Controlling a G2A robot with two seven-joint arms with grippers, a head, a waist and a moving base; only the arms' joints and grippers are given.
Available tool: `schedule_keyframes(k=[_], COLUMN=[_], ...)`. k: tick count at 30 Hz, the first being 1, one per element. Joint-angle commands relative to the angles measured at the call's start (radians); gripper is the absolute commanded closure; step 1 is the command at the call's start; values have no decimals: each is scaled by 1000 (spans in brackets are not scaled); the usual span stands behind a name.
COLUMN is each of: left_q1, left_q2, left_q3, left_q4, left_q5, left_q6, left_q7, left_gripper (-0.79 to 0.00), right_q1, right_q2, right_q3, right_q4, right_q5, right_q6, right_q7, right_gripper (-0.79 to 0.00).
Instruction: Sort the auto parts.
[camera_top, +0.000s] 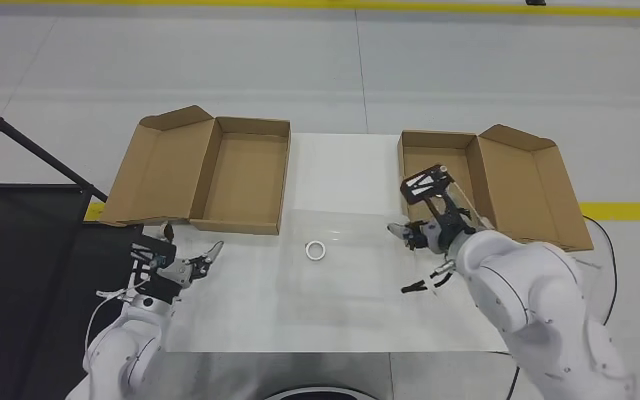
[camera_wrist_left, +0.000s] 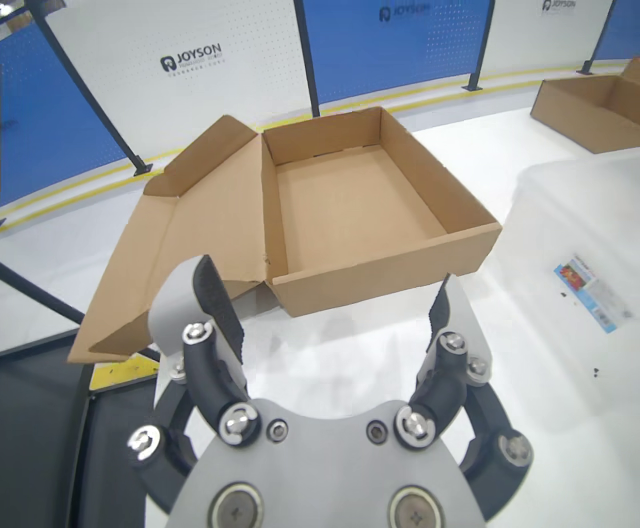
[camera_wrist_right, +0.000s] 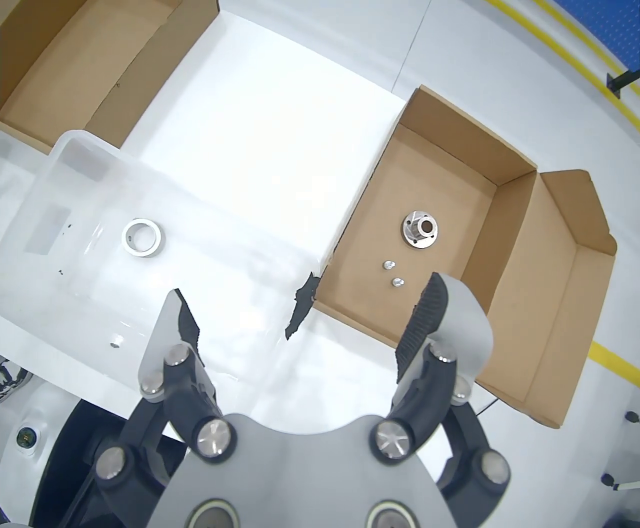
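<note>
A clear plastic bin (camera_top: 362, 268) sits mid-table and holds a metal ring (camera_top: 316, 250) (camera_wrist_right: 142, 237) and a tiny part (camera_wrist_right: 115, 342). The right cardboard box (camera_wrist_right: 450, 180) contains a flanged metal hub (camera_wrist_right: 420, 229) and two small bolts (camera_wrist_right: 387, 264). The left cardboard box (camera_wrist_left: 350, 210) has nothing in it. My right gripper (camera_wrist_right: 306, 292) hovers open and holds nothing, over the gap between the bin and the right box (camera_top: 440, 165). My left gripper (camera_wrist_left: 324, 274) is open with nothing in it, in front of the left box (camera_top: 240, 175), near the table's left edge (camera_top: 192, 243).
Both boxes have their lids folded outward. A black fragment (camera_wrist_right: 300, 310) lies by the right box's near corner. A coloured label (camera_wrist_left: 592, 298) shows on the bin. White table shows between the boxes.
</note>
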Motion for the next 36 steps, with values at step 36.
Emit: schedule_keyframes(k=[36], left_q1=[-259], left_q2=[22], left_q3=[160], left_q4=[-257], left_q5=[102], left_q6=[-312], left_q7=[-418], left_gripper=[-785], right_q1=[-372], right_q2=[39], right_q3=[278], right_q4=[-159], right_q5=[-70], right_q6=[-310], right_q7=[-266], right_gripper=[-785])
